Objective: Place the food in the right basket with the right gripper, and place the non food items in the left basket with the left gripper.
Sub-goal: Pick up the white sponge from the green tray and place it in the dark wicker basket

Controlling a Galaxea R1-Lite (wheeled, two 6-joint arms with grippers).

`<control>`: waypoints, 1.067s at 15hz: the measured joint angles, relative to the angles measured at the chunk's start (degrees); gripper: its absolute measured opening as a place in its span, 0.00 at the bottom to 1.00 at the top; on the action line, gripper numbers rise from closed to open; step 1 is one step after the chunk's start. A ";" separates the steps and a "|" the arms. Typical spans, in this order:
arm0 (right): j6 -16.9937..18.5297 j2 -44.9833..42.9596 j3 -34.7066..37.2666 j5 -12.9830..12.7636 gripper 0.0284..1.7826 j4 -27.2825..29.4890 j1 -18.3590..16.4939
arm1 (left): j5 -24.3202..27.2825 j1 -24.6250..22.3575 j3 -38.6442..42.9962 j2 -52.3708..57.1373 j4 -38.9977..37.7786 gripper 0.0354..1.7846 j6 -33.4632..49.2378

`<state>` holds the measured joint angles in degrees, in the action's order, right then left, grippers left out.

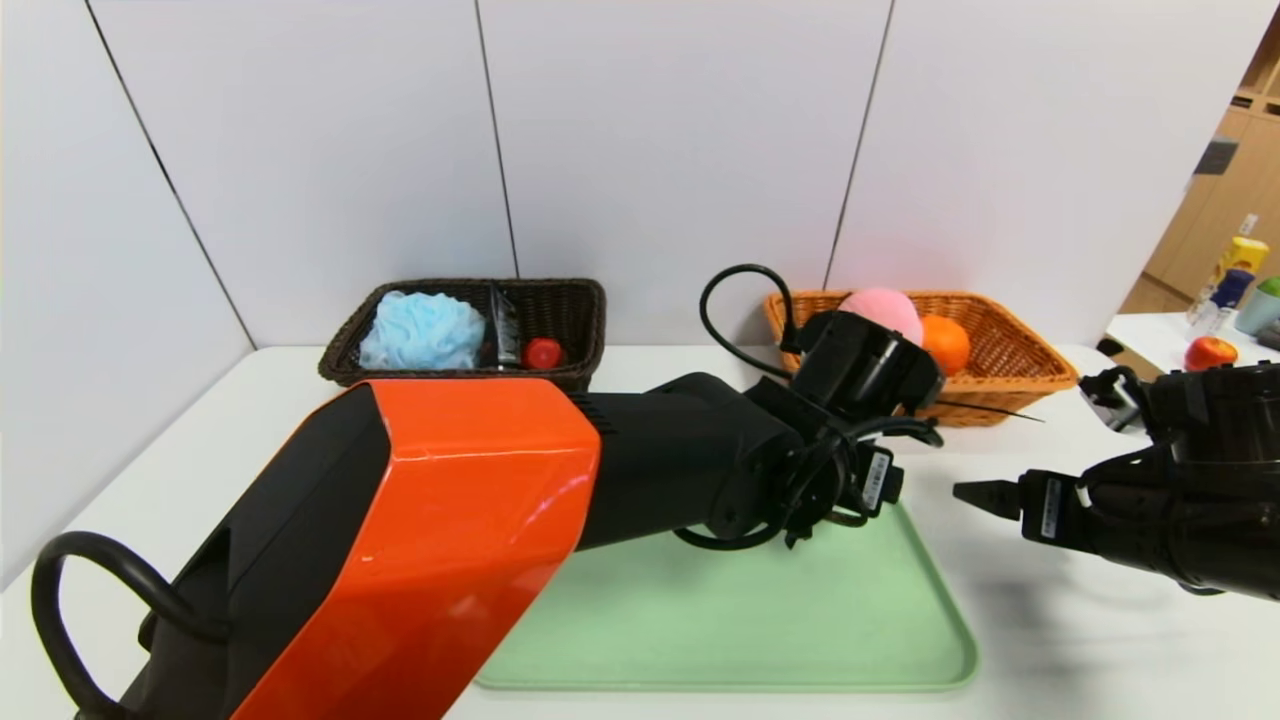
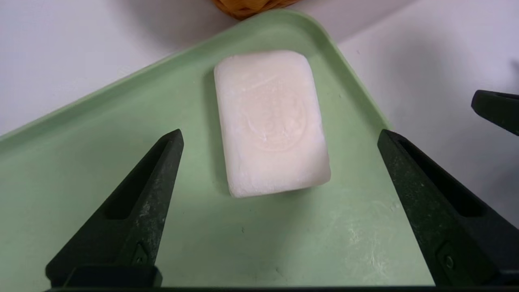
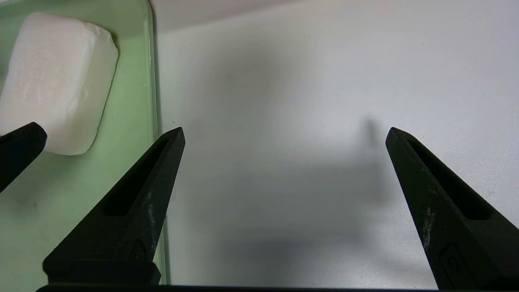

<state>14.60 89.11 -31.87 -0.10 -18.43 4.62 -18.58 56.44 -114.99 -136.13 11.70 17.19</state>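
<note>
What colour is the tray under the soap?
Pale mint green tray, plain, no pattern; clearest in the left wrist view.

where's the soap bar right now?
The soap bar lies flat on the green tray, near the tray's far right corner, untouched between the open jaws of the left gripper. In the head view the left arm hides it.
</note>
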 joint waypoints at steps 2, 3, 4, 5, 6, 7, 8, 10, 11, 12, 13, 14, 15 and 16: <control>-0.06 0.02 0.23 -0.01 0.96 -0.02 -0.02 | 0.74 -0.09 0.00 -0.13 0.00 0.94 0.00; -0.09 0.00 0.32 -0.04 0.96 0.00 0.00 | 0.83 0.02 0.02 -0.26 -0.21 0.94 0.00; -0.09 0.00 0.39 -0.06 0.96 0.00 -0.05 | 0.87 0.02 0.02 -0.45 -0.38 0.94 0.00; -0.11 0.00 0.41 -0.06 0.96 0.00 -0.02 | 0.87 -0.02 0.05 -0.74 -0.82 0.94 0.01; -0.09 0.00 0.45 -0.06 0.96 0.02 -0.02 | 0.87 -0.13 0.05 -1.05 -1.12 0.94 -0.02; -0.11 0.00 0.48 -0.06 0.96 0.07 -0.02 | 0.85 -0.20 0.05 -1.35 -1.23 0.94 -0.13; -0.09 0.00 0.50 -0.04 0.96 0.07 -0.02 | 0.80 -0.09 0.05 -1.66 -1.73 0.94 -0.24; -0.02 0.02 0.50 -0.06 0.96 0.07 -0.05 | 0.78 -0.09 0.05 -2.35 -2.80 0.94 -0.77; -0.02 0.05 0.50 -0.06 0.96 0.09 -0.05 | 0.80 -0.22 0.05 -2.67 -2.95 0.94 -1.01; -0.02 0.05 0.52 -0.06 0.96 0.05 -0.05 | 0.78 -0.33 0.05 -2.99 -3.33 0.94 -1.10; -0.02 0.09 0.72 -0.01 0.96 0.02 -0.05 | 0.78 -0.35 0.05 -3.28 -3.47 0.94 -1.29; -0.02 0.11 0.83 -0.01 0.96 0.02 -0.05 | 0.78 -0.30 0.05 -3.56 -3.57 0.94 -1.49; -0.02 0.13 1.02 -0.01 0.96 0.02 -0.05 | 0.78 -0.30 0.05 -3.86 -3.69 0.94 -1.51; 0.00 0.13 1.08 0.00 0.96 0.00 -0.05 | 0.78 -0.38 0.05 -4.14 -4.11 0.94 -1.51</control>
<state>14.60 89.25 -30.78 -0.10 -18.43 4.57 -17.80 56.06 -114.95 -140.28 7.59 15.68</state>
